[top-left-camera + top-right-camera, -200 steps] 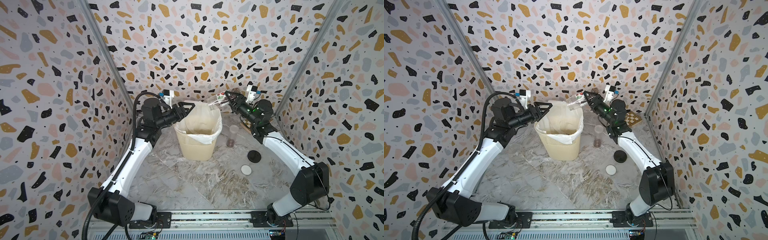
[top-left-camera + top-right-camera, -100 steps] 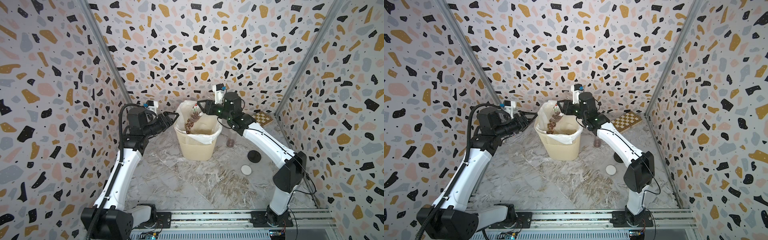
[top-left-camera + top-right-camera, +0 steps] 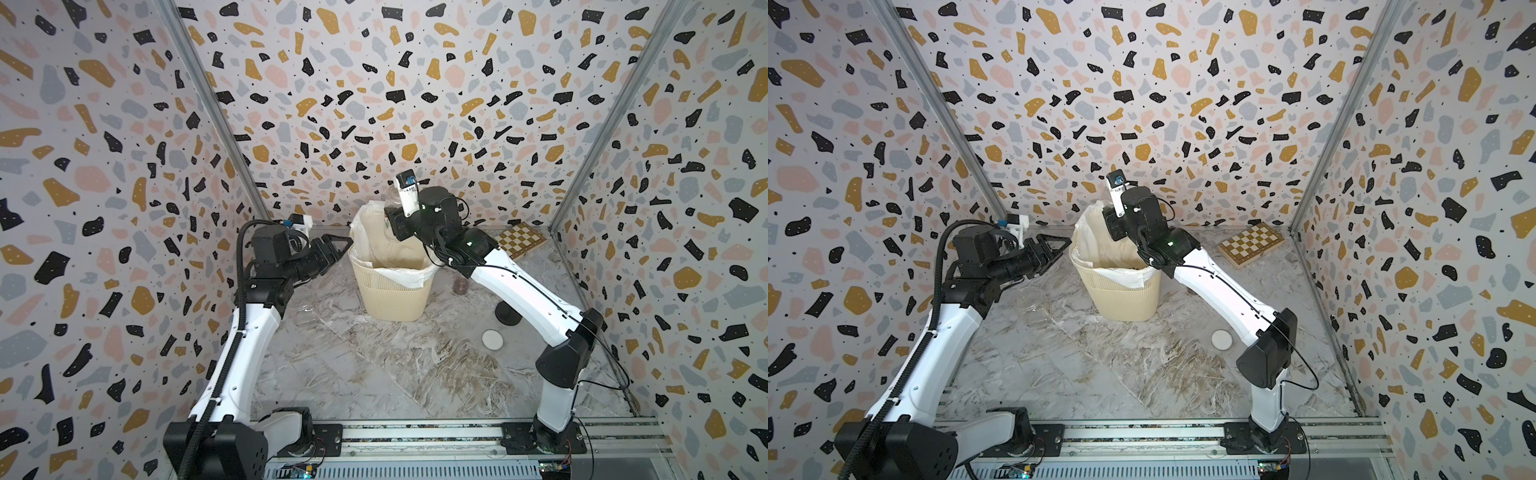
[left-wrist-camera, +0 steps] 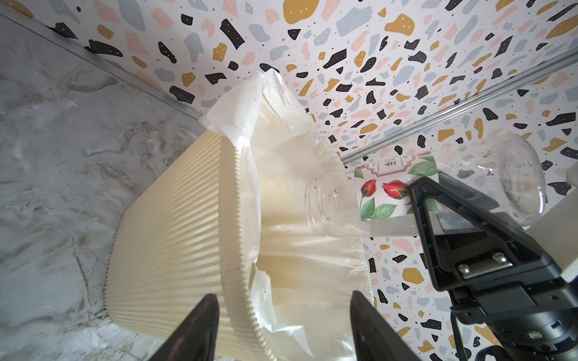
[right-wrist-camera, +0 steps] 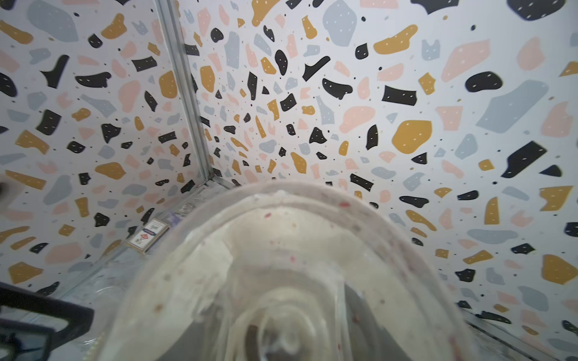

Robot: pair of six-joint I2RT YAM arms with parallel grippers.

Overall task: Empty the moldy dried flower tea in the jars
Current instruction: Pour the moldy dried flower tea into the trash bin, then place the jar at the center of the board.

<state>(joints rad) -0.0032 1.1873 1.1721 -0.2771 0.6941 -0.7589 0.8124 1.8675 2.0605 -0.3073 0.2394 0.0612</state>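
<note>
1 labelled jar (image 4: 394,190), seemingly light and slick, sits pinched at its label in the right end effector (image 3: 395,222), mouth tipped below it over the bin (image 3: 390,295). Left end effector (image 3: 340,242) stands spread, empty, beside the bin.

I count three jars: labelled jar (image 4: 384,193), slim jar (image 3: 460,286), squat jar (image 3: 1030,299). Two loose lids: black lid (image 3: 508,313), white lid (image 3: 492,339). One bin (image 3: 395,299), one chessboard (image 3: 521,245)

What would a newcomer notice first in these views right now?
The right gripper holds the labelled jar tipped mouth-down over the cream bin at the back, and the jar looks almost empty. Next come the left gripper, open beside the bin's rim, and a black lid and white lid lying near the right arm.
</note>
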